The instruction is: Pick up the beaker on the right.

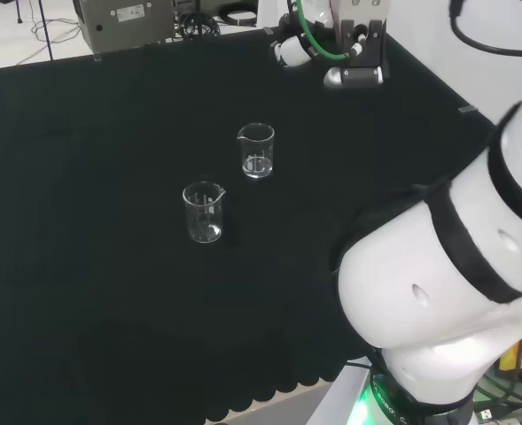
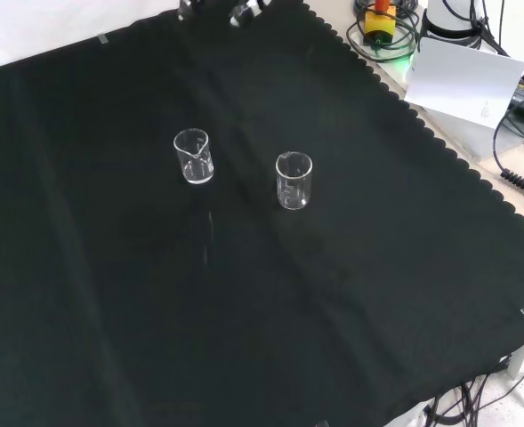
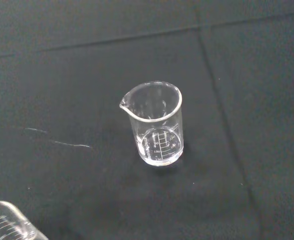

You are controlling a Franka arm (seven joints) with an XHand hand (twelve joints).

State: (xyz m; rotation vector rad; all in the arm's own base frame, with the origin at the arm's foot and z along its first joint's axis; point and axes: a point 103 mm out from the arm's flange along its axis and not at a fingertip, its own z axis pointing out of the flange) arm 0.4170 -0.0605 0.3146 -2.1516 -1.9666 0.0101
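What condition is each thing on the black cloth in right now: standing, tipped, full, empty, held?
Clear glass beaker to the right in the head view: upright on the cloth, looks empty, nothing touching it.
Clear glass beaker to the left in the head view: upright, looks empty, standing apart from the other.
Black cloth: spread flat over the bench.

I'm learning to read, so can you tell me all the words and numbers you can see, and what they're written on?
Beaker, wrist view: white measuring lines with tiny numbers beside them, too small to read.
Grey box beyond the cloth, head view: a pale label, too blurred to read.
White card beside the cloth, front view: one small mark, too small to read.
No other writing can be made out.
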